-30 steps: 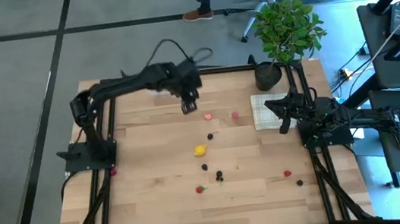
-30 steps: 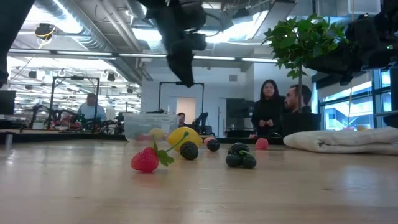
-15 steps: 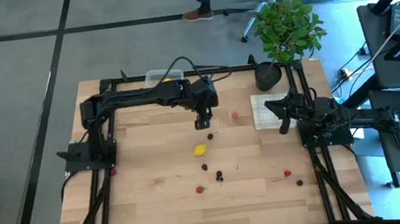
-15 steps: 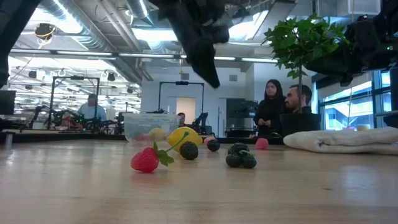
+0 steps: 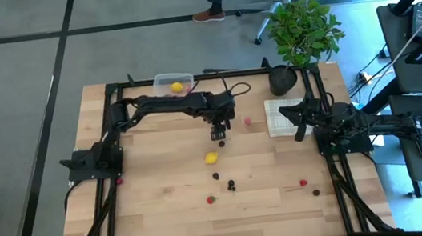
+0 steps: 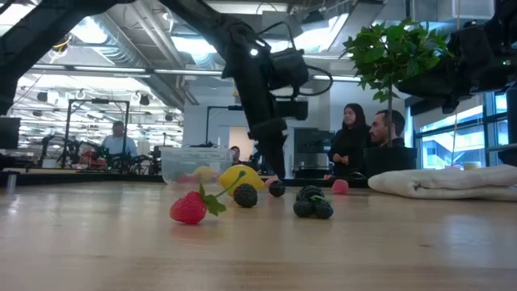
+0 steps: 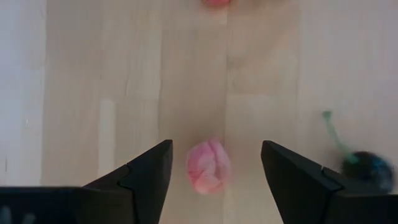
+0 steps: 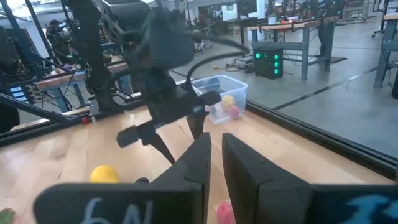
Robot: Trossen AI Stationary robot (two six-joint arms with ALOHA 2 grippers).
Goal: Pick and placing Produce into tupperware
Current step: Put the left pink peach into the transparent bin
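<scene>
My left gripper (image 7: pixel 216 146) is open and points down at the table, left of its middle (image 5: pixel 219 133). Its fingers stand on either side of a small pink berry (image 7: pixel 208 165) that lies on the wood, without touching it. A dark berry with a green stem (image 7: pixel 367 172) lies next to it. The clear tupperware (image 5: pixel 172 82) stands at the far edge with a yellow piece (image 5: pixel 177 87) in it. A yellow lemon (image 5: pixel 211 158), dark berries (image 5: pixel 231 185) and red berries (image 5: pixel 303 182) lie scattered on the table. My right gripper (image 5: pixel 302 132) waits shut over the white cloth.
A white checked cloth (image 5: pixel 279 118) and a black plant pot (image 5: pixel 282 80) sit at the table's far right. A black frame (image 5: pixel 337 191) runs round the table. In the low view a strawberry (image 6: pixel 190 208) lies nearest. People (image 6: pixel 352 141) stand in the room beyond.
My left gripper has swung from beside the tupperware toward the table's right and near side. It has come down until its fingers stand around the pink berry. The tupperware, hidden under the arm before, now shows in the high view.
</scene>
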